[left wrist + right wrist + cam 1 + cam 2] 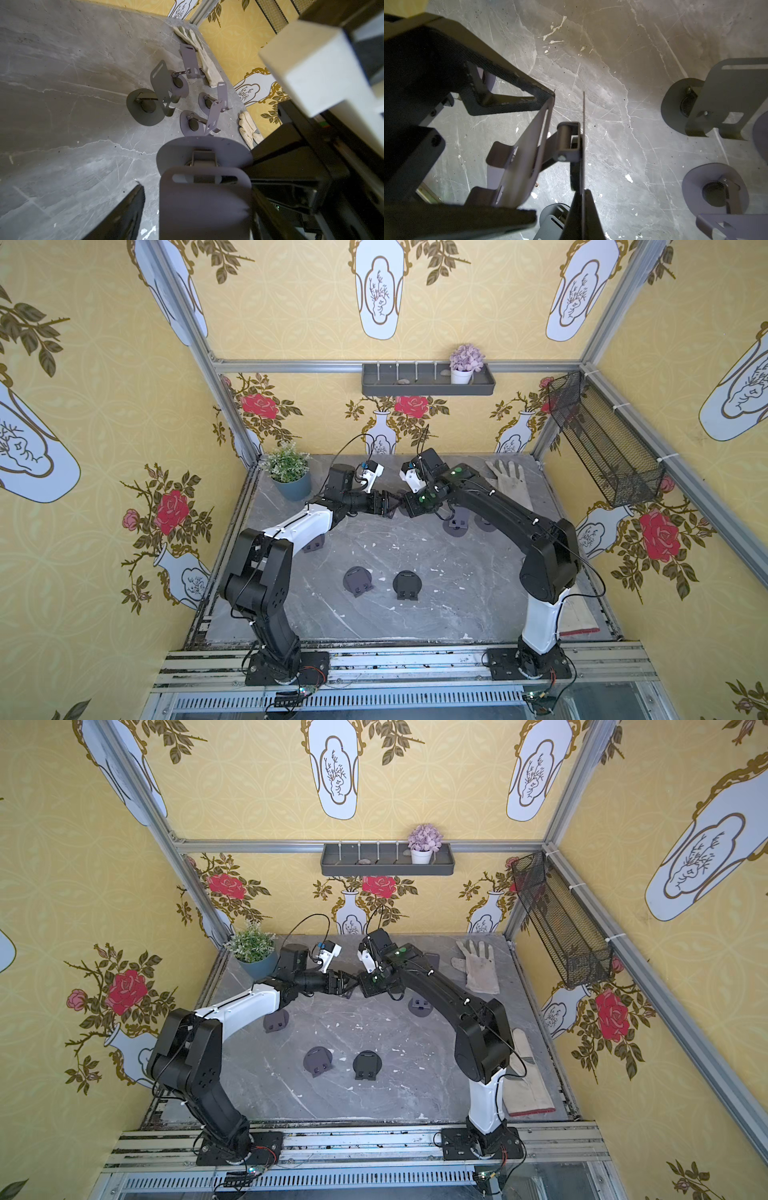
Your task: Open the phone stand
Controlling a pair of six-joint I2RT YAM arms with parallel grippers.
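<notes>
1. The phone stand is held in the air over the bench, toward 12 o'clock from the bench centre, where the two arms meet.
2. The right gripper has its fingers closed tight on the rim of the stand's round base. The right wrist view shows this base edge-on as a thin line.
3. The left gripper has its fingers wide, one at each end of the stand's slotted plate. One fingertip touches the plate's edge; for the other I cannot tell.
4. The plate stands at an angle away from the base, and the hinge arm shows between them.
5. Bare bench lies under the held stand and across the centre.
6. Two folded stands lie flat at 6 to 7 o'clock, near each other but apart. A third folded stand lies at 9 o'clock, just beside the left arm.
7. The opened stands are grouped at 2 o'clock, close to the right arm.
8. A glove lies at the 1 o'clock corner, a second glove along the 4 o'clock edge, and a potted plant in the 11 o'clock corner.
</notes>
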